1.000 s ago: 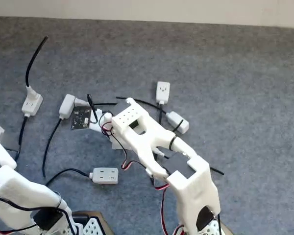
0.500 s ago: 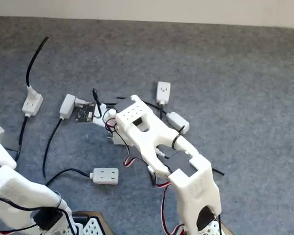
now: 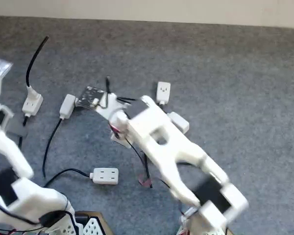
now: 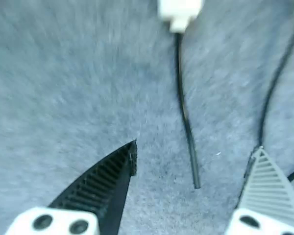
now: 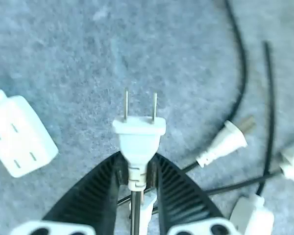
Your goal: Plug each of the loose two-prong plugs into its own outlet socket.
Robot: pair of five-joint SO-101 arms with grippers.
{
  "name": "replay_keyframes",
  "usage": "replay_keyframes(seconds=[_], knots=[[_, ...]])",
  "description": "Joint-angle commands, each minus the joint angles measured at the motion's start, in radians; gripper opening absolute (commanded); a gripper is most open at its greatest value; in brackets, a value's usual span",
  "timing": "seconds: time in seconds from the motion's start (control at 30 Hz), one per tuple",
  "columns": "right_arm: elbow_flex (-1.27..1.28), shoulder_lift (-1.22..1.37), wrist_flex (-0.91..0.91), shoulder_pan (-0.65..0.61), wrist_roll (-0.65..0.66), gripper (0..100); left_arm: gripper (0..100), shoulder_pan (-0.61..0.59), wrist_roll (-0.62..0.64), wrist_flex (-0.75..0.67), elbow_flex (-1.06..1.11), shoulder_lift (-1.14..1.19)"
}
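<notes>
My right gripper is shut on a white two-prong plug, held above the carpet with its prongs pointing away. A white outlet block lies close beside it, and another loose plug lies on the other side. In the high view the right arm stretches over the middle and hides the held plug. More outlets lie at the back and the front. My left gripper hangs open over bare carpet, near a black cable that leads to a white outlet block.
Grey carpet covers the table, with open room on the right. Another white plug and a plug on a black cable lie at the left. The left arm stands along the left edge. Black cables cross the carpet around the arms.
The right arm has swung up with the plug in its gripper. The left arm has risen along the left edge.
</notes>
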Motion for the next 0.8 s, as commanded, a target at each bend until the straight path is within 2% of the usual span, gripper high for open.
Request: replay_keyframes(seconds=[0.0, 0.17, 0.33, 0.47, 0.63, 0.77], knots=[[0.371, -0.418, -0.205, -0.035, -0.086, 0.4, 35, 0.157, 0.080, 0.060, -0.027, -0.226], [0.730, -0.817, -0.318, -0.102, -0.164, 0.4, 35, 0.288, 0.155, 0.052, 0.131, -0.424], [0.872, -1.102, -0.295, -0.173, -0.221, 0.4, 35, 0.395, 0.253, -0.046, 0.328, -0.621], [0.898, -1.150, -0.272, -0.213, -0.229, 0.4, 38, 0.522, 0.324, -0.089, 0.470, -0.816], [0.900, -1.150, -0.289, -0.220, -0.304, 0.4, 40, 0.650, 0.391, -0.169, 0.670, -1.086], [0.903, -1.150, -0.337, -0.217, -0.361, 0.4, 40, 0.727, 0.439, -0.181, 0.777, -1.251]])
